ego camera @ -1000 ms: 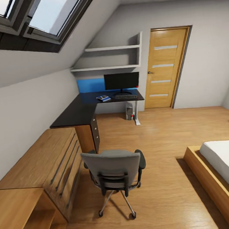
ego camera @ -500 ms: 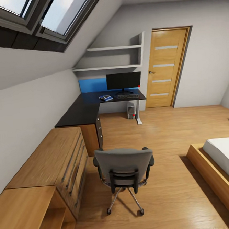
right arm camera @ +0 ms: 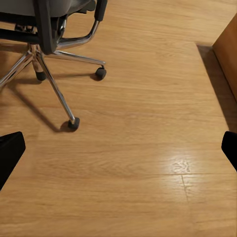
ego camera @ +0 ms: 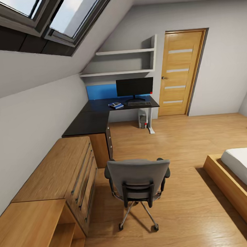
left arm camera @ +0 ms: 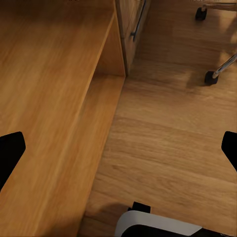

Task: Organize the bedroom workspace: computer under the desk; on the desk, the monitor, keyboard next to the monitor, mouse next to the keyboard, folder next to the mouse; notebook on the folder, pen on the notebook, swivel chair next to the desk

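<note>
The grey swivel chair (ego camera: 139, 180) stands on the floor with its back to me, well short of the black L-shaped desk (ego camera: 88, 123). At the desk's far end stand the monitor (ego camera: 134, 86) and, in front of it, the keyboard (ego camera: 139, 103). Left of the keyboard lies a flat blue thing (ego camera: 115, 105) with something pale on it, perhaps the folder; mouse and pen are too small to make out. The computer (ego camera: 142, 119) sits under the desk. My left gripper (left arm camera: 118, 148) hangs open over floor and wood. My right gripper (right arm camera: 118, 148) is open above the floor by the chair's base (right arm camera: 54, 64).
A light wooden counter with drawers (ego camera: 58, 169) lines the left wall under the sloped ceiling and skylights. A bed (ego camera: 240, 170) on a wooden frame fills the right side. A wooden door (ego camera: 179, 72) stands beyond the desk. Open floor (ego camera: 177, 141) lies between chair, desk and bed.
The whole head picture has shifted right and slightly farther away, so the camera has moved. The chair and the things on the desk seem to stay where they were in the room.
</note>
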### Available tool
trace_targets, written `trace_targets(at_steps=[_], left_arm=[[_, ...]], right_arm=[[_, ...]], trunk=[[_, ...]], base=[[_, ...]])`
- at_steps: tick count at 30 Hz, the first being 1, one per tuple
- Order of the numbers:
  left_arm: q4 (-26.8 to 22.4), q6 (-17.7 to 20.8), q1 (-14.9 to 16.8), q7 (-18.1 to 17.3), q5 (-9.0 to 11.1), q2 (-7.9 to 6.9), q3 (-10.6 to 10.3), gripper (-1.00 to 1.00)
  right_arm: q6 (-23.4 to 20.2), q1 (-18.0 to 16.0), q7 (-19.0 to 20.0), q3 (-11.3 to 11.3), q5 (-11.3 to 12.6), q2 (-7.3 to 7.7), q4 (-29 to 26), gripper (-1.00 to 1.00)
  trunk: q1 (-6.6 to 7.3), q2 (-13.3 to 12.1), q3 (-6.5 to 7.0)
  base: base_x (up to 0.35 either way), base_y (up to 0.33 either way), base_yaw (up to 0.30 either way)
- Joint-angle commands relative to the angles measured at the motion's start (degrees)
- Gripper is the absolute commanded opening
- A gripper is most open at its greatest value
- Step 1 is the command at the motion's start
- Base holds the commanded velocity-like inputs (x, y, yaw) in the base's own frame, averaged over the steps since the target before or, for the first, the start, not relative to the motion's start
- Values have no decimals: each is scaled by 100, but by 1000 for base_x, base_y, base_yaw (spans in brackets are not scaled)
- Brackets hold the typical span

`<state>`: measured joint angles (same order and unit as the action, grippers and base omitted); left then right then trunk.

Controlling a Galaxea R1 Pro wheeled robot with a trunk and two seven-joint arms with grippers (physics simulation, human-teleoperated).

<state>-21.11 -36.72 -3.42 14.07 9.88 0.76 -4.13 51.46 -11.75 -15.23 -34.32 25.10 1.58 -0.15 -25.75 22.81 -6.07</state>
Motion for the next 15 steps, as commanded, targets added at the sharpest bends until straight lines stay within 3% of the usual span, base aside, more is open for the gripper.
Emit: trace_targets(at_steps=[1,11,15], left_arm=[[-18,-10,-1,25,55,-3,-44,100],[-100,-2,-1,40,54,147,-45,100],[-108,11,-1,50,55,186,-45,100]], right_arm=[[8,-2,-33,-51,21,0,0,100],[9,-2,-33,-56,21,0,5,100],[11,-2,-33,-57,17,0,6,100]], trunk=[[-3,11,-11],[-3,11,-11],[-91,172,-83]], base=[[-2,12,0],[-1,4,0],[0,0,0]])
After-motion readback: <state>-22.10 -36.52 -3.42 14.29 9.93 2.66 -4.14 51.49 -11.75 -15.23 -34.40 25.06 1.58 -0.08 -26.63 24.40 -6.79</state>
